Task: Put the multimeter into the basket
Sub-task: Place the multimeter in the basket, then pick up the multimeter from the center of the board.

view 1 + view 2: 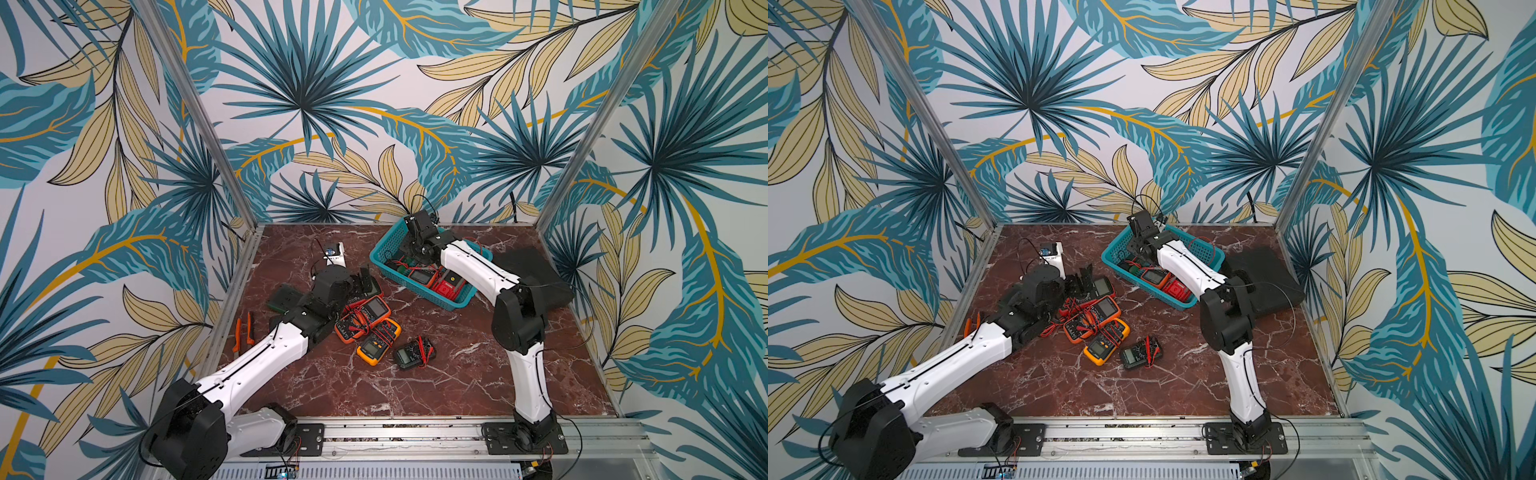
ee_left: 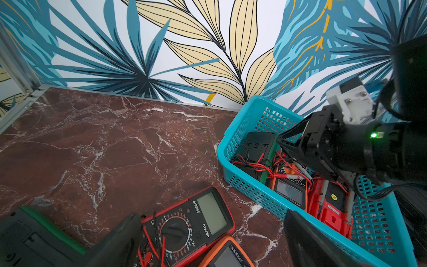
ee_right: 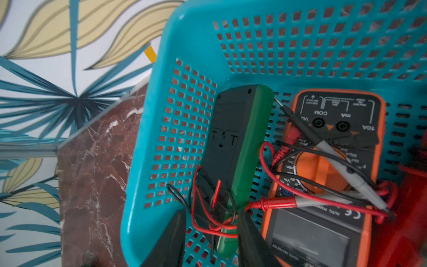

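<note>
The teal basket (image 1: 419,286) (image 1: 1142,284) (image 2: 242,108) (image 3: 138,161) stands at the back right of the marble table. It holds a green multimeter (image 3: 249,129) (image 2: 256,145) on its edge against a wall, an orange one (image 3: 312,235) and a red one (image 1: 451,286). My right gripper (image 3: 212,215) (image 1: 413,249) reaches into the basket's far corner. Its fingers are drawn close on either side of the green multimeter's end, with red and black leads between them. My left gripper (image 2: 212,215) (image 1: 365,278) hangs wide open over a red-edged multimeter (image 2: 208,215) in the pile on the table.
Several more multimeters with tangled leads lie mid-table: orange ones (image 1: 365,316) (image 1: 376,345) and a dark one (image 1: 413,353). Orange-handled tools (image 1: 243,330) lie at the left edge. A black pad (image 1: 536,274) sits behind the right arm.
</note>
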`<state>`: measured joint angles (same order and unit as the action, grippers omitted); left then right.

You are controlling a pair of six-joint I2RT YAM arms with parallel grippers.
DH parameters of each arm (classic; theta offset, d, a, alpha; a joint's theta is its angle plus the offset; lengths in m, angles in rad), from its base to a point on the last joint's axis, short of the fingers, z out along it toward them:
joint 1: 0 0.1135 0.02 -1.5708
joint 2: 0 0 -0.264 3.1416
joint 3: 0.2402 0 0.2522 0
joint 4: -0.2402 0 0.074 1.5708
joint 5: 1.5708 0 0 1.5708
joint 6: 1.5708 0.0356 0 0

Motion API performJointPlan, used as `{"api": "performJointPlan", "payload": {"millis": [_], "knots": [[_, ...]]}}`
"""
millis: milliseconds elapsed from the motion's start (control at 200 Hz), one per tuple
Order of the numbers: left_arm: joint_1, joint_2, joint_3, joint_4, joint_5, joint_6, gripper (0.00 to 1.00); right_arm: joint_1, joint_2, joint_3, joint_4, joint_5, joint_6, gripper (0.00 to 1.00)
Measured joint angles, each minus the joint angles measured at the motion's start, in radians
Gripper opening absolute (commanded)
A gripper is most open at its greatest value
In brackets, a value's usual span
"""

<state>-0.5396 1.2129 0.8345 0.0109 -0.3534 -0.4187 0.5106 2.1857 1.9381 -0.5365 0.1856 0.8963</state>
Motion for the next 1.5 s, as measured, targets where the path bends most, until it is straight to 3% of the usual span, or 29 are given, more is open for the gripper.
{"api": "performJointPlan", "payload": {"millis": [381, 872, 1232, 1498], "knots": [[0.000, 0.020, 0.000, 0.000, -0.002, -0.012, 1.00, 0.000, 0.074, -0.024, 0.007, -0.055, -0.019, 0.26], [0.000, 0.025, 0.000, 0.000, 0.008, -0.025, 1.00, 0.000, 0.074, -0.123, 0.030, -0.052, -0.035, 0.24], [0.000, 0.028, 0.000, -0.001, 0.010, -0.026, 1.00, -0.002, 0.042, -0.109, -0.019, -0.079, -0.113, 0.38], [0.000, -0.003, -0.008, -0.036, 0.064, 0.000, 1.00, 0.000, -0.118, -0.124, -0.086, -0.082, -0.191, 0.45]]}}
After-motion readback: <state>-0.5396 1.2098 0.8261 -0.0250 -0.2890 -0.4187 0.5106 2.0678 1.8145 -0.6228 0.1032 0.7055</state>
